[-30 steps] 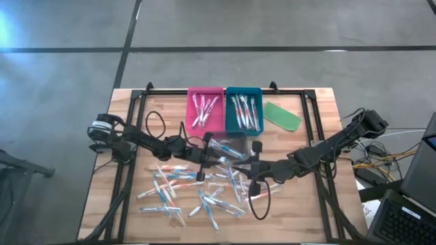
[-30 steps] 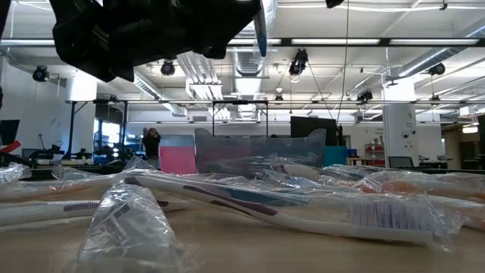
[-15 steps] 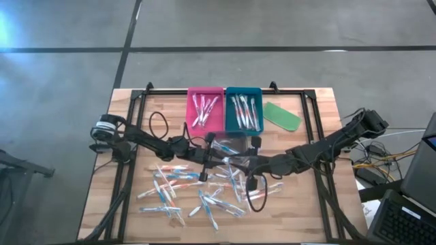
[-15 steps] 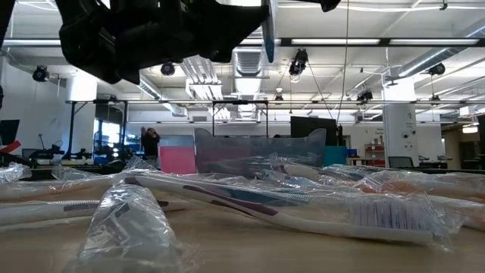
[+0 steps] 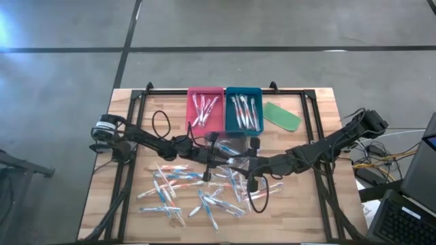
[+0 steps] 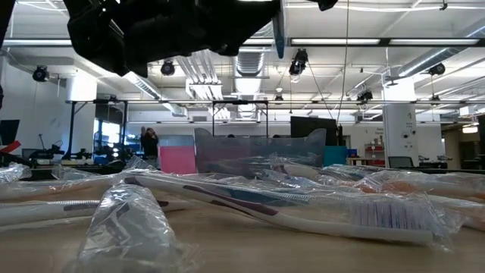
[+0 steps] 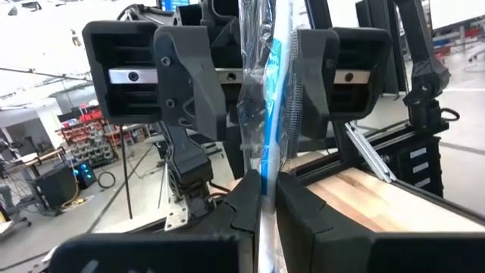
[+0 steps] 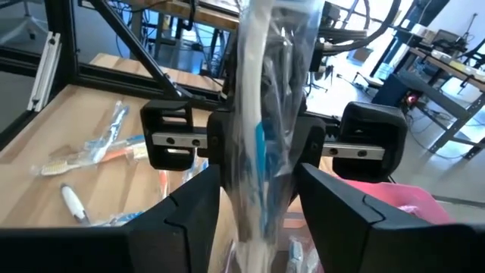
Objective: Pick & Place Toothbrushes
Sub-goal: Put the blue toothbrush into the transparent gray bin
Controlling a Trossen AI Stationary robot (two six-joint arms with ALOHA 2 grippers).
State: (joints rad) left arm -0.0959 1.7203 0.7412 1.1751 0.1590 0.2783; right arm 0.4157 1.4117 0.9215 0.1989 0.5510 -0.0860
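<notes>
Right gripper [image 5: 240,161] jaws have spread around the wrapped toothbrush [image 7: 267,144] mid-air over the table [image 5: 320,109]; left gripper [image 5: 208,158] jaws pinch it. Handover looks under way; tray [image 5: 206,90] placement after that.

A robotics lab or workshop: exposed silver ceiling ducts [image 6: 250,64] and long fluorescent light strips [image 6: 364,42] overhead, grey polished concrete floor [image 5: 272,27], black metal-framed workbenches [image 8: 447,68] beyond the wooden slatted table [image 5: 327,102].
</notes>
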